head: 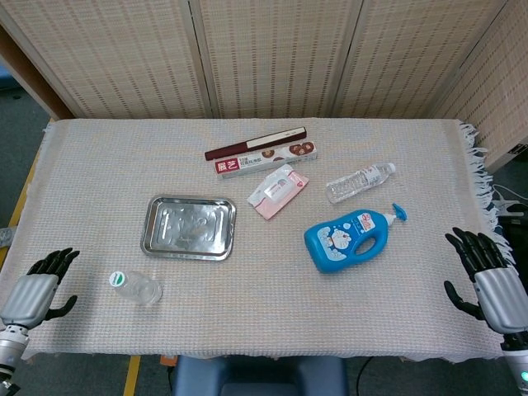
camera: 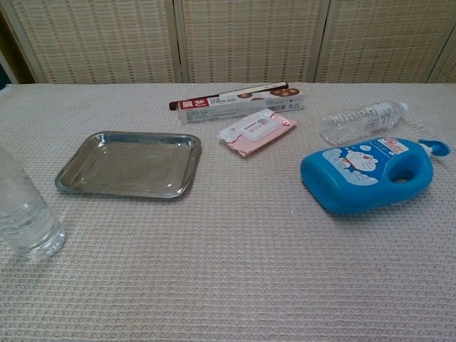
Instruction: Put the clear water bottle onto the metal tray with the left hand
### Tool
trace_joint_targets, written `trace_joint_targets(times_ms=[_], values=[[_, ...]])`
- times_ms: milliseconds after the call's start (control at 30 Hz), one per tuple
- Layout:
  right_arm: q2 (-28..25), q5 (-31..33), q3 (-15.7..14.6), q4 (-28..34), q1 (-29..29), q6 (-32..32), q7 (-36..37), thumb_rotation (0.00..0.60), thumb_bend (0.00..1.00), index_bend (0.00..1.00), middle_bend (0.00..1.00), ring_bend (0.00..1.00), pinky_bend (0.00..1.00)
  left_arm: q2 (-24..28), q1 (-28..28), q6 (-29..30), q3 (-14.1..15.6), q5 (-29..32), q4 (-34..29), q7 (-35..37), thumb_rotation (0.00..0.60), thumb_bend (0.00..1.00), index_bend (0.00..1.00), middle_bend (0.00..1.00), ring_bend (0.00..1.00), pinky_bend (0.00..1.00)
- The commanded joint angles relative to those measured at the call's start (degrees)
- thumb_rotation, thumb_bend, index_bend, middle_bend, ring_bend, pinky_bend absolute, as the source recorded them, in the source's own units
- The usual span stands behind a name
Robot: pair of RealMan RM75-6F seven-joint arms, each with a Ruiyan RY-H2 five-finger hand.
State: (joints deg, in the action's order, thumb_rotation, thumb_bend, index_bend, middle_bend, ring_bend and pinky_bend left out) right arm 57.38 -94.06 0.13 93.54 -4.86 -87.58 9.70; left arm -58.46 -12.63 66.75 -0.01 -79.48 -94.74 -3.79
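A clear water bottle (head: pixel 136 286) (camera: pixel 25 210) stands upright near the front left of the table, capped in white. The empty metal tray (head: pixel 188 228) (camera: pixel 128 164) lies just behind it and to the right. A second clear bottle (head: pixel 359 182) (camera: pixel 360 121) lies on its side at the right. My left hand (head: pixel 33 290) hovers at the table's front left edge, left of the upright bottle, fingers apart and holding nothing. My right hand (head: pixel 487 276) sits at the front right edge, also empty with fingers spread. Neither hand shows in the chest view.
A blue detergent bottle (head: pixel 351 240) (camera: pixel 367 174) lies right of centre. A pink-and-white packet (head: pixel 278 190) (camera: pixel 256 132) and a long red-and-white box (head: pixel 264 154) (camera: pixel 239 103) lie behind the tray. A woven cloth (head: pixel 264 313) covers the table; screens stand behind.
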Motion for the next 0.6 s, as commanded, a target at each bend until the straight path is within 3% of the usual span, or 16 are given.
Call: trace_joint_targets(times_ms=[33,167,333,600], values=[[0.00,-0.05,0.10,-0.08,0.05,-0.20,0.18,0.600,0.18,0.00,0.00,0.00,0.04,5.44,-1.37,-5.23,1.20,2.68,-5.36,0.99,0.600,0.38,0.01,0.00,0.00,0.13],[0.11,0.15,0.23,-0.29,0.01,-0.06,0.20,0.600,0.18,0.00,0.00,0.00,0.04,9.34,-2.47,-8.85,1.14,2.09,-9.69,10.01,0.600,0.38,0.00,0.00,0.00,0.14],[-0.05,-0.14,0.00,-0.18,-0.01,0.22,0.21,0.600,0.18,0.00,0.00,0.00,0.04,11.11,-3.07,-9.46,1.20,-4.21,-11.15,24.99,0.600,0.38,0.00,0.00,0.00,0.13],[-0.22,0.03,0.14,-0.26,-0.06,0.32,0.67,0.600,0.18,0.00,0.00,0.00,0.04,6.38,-1.76,-4.65,0.17,-4.71,-11.34,31.29,0.600,0.38,0.00,0.00,0.00,0.13]])
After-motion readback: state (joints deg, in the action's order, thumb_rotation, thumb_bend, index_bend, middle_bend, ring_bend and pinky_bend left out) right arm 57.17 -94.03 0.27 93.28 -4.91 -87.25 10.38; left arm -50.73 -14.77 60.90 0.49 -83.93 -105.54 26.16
